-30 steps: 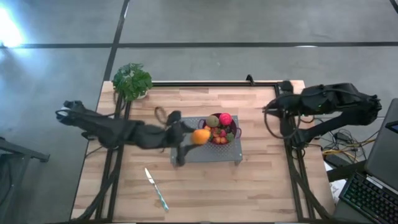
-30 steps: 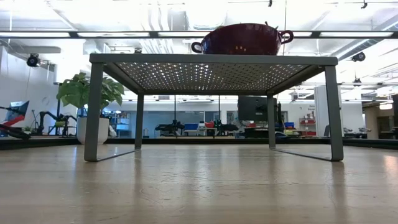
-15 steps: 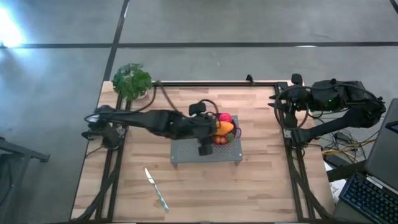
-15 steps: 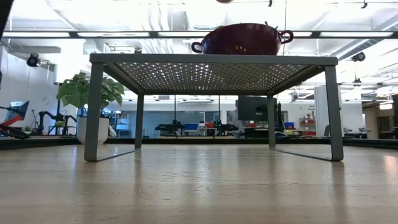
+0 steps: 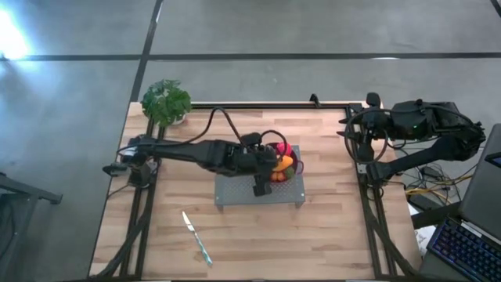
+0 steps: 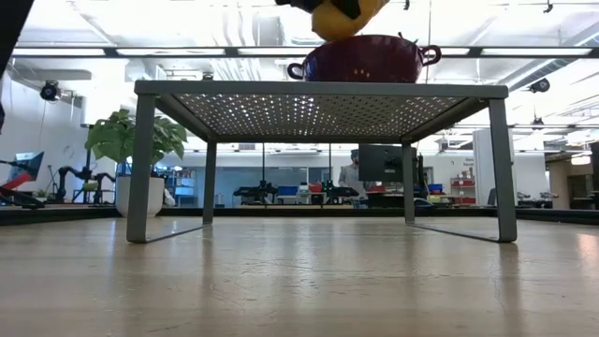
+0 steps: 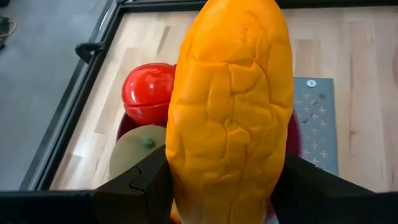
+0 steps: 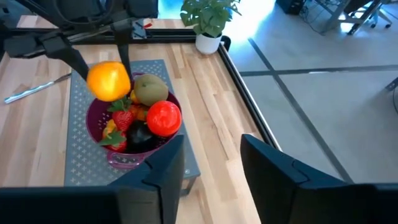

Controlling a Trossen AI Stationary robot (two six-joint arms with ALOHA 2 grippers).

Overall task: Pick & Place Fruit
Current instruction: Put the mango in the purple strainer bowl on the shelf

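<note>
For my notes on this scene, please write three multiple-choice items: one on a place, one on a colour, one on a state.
1. Where does the bowl stand?
A. on the metal rack
B. on the floor
C. beside the plant

2. What colour is the bowl?
A. white
B. purple
C. green

3. What is the state of the left gripper?
A. open and empty
B. out of view
C. closed on the orange fruit

Answers:
1 A: the bowl sits on top of the rack, away from the plant.
2 B: its rim is purple.
3 C: the left gripper has its fingers on both sides of the orange fruit, held above the bowl.
</note>
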